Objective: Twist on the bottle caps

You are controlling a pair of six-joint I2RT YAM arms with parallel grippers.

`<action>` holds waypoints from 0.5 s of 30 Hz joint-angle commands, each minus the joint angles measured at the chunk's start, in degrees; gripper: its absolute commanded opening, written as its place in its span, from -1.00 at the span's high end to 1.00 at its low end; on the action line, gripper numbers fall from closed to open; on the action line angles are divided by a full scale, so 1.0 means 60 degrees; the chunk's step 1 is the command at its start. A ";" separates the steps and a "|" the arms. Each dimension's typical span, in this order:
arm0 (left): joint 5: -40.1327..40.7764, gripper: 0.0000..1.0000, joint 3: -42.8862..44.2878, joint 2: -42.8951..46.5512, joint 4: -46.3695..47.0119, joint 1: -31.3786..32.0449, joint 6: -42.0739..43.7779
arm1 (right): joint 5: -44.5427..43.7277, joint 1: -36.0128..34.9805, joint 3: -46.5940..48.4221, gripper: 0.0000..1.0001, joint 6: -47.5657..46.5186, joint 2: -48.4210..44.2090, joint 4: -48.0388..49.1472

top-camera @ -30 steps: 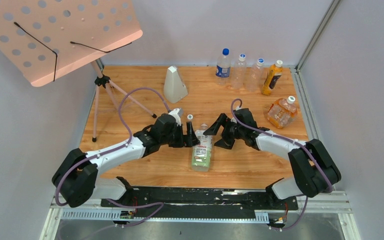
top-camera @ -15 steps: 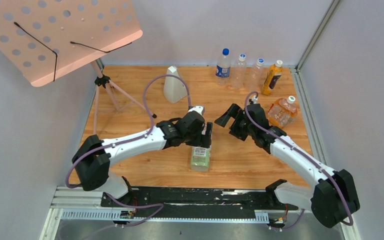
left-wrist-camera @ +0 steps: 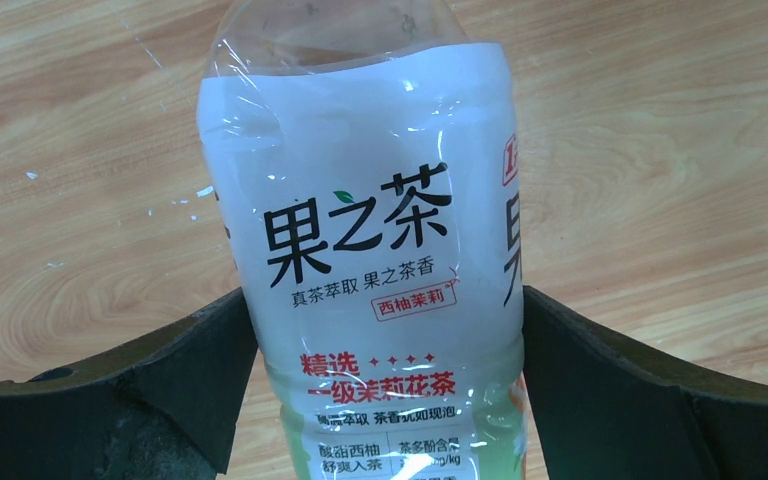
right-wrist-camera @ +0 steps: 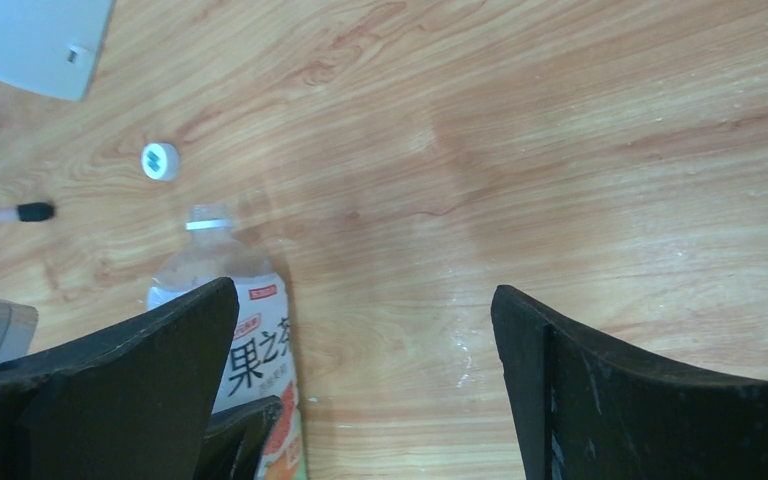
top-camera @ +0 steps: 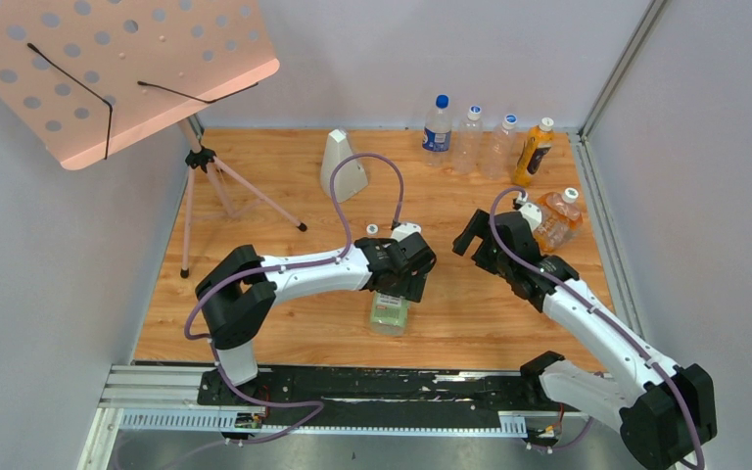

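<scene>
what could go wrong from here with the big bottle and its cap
The large bottle lies on its side between the fingers of the open left gripper; round and slick, it may roll or slip out as they close. The loose white cap is small and sits flat on the table; the open right gripper may push it away instead of pinching it.

From table centre. Free: bare tabletop at 4–5 o'clock. Obstacles: lying tea bottle, 6; music-stand tripod, 10; white pyramid, 11; four upright bottles, 1; orange-labelled bottle, between 2 and 3.
</scene>
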State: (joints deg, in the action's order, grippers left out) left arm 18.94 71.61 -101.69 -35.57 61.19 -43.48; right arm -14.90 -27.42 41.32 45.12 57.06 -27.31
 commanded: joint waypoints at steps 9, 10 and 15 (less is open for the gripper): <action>0.0409 -0.80 0.0206 -0.0466 -0.0192 0.0167 -0.0561 | 0.0687 0.0029 0.1069 -1.00 -0.1495 0.1113 -0.0997; 0.0406 -0.74 0.0177 -0.0431 -0.0110 0.0161 -0.0560 | 0.0759 0.0029 0.1099 -1.00 -0.1603 0.1179 -0.0986; 0.0851 -0.40 -0.0347 0.0338 0.0394 0.0166 -0.0490 | 0.1113 0.0033 0.1350 -1.00 -0.1977 0.1565 -0.1176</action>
State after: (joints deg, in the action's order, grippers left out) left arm 20.51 71.75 -103.00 -35.55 61.80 -45.30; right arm -10.57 -27.42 45.93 36.67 65.06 -33.47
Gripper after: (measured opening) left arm 0.927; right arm 0.998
